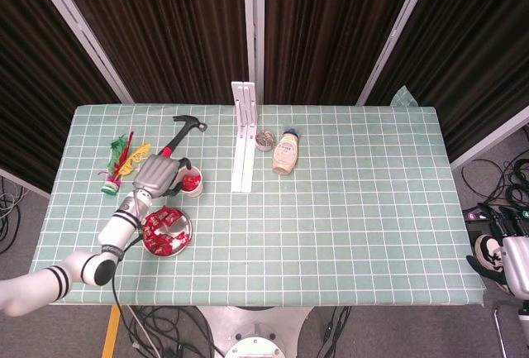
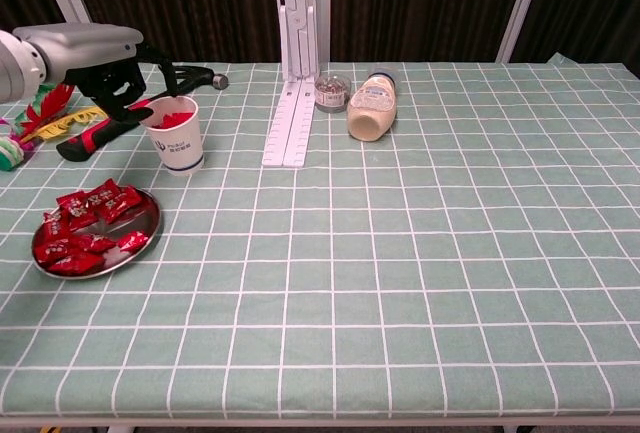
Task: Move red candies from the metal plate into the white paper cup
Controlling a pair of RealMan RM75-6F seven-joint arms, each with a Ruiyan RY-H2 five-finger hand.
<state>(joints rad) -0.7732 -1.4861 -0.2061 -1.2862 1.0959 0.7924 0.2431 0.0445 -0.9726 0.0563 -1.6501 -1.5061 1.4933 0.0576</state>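
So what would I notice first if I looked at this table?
Probably the shiny metal plate piled with red candies at the table's near left. Just behind it, the robot's left hand hovers at the white paper cup, which already has red candies inside.
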